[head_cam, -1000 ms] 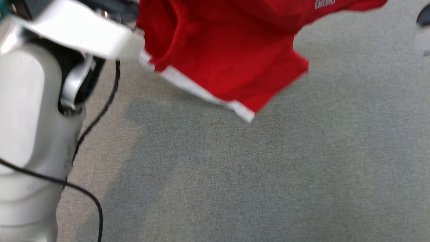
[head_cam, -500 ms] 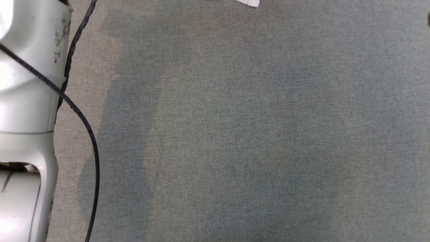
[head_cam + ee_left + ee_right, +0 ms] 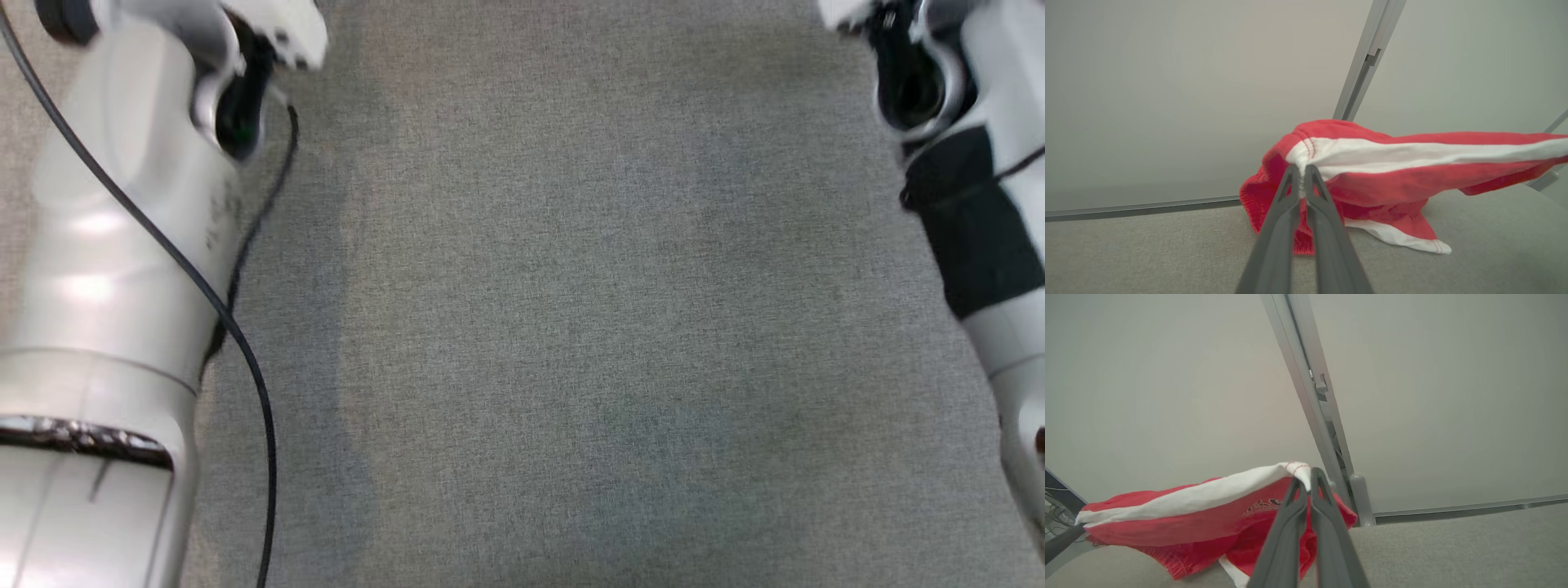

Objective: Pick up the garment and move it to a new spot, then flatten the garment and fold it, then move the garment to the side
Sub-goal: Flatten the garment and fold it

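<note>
Red jersey tee point(image 3: 1392, 179) | strung taut mid-frame, sagging onto grey fabric surface point(image 3: 1147, 253) | left claw point(image 3: 1301, 171) and right claw point(image 3: 1308, 475) each clamped tight on a white-trimmed corner | guessing that's to spread it flat

Head view swung off the garment point(image 3: 1392, 177), catching the right forearm point(image 3: 976, 212).
</note>
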You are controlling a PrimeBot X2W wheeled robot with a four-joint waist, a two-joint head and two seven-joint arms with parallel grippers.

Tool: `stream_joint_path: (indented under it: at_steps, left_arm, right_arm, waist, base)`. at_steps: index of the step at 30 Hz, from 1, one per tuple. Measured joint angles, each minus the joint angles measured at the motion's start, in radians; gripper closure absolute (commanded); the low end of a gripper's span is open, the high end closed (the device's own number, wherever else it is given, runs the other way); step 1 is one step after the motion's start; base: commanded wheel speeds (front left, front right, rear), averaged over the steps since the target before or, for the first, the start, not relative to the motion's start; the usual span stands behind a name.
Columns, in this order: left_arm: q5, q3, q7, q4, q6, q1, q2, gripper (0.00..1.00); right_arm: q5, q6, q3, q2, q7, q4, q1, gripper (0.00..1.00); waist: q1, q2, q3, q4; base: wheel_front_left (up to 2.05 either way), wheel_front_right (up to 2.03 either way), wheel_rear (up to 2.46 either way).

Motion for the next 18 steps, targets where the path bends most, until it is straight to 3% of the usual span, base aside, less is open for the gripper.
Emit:
stream_joint_path:
  at_steps: [7,11,18]
  left_arm:
    - [-0.018,-0.089,-0.130,0.011,-0.004,0.214,-0.012,1.00]
    - [-0.030,-0.121,-0.156,-0.046,-0.004,0.365,-0.011,1.00]
    - [-0.024,-0.068,-0.161,-0.316,0.002,0.664,0.054,1.00]
  right_arm:
    - [0.054,0.000,0.106,-0.036,-0.073,-0.038,0.245,1.00]
    - [0.093,0.000,0.122,-0.046,-0.083,-0.130,0.417,1.00]
    - [0.034,0.000,0.035,-0.075,-0.087,-0.374,0.751,1.00]
  waist:
    - [0.0000,0.0000,-0.054,0.003]
    - [0.0000,0.0000,-0.101,0.008]
    - [0.0000,0.0000,-0.184,0.002]
  base:
    - [0.00,0.00,0.00]
    - [0.00,0.00,0.00]
    - [0.00,0.00,0.00]
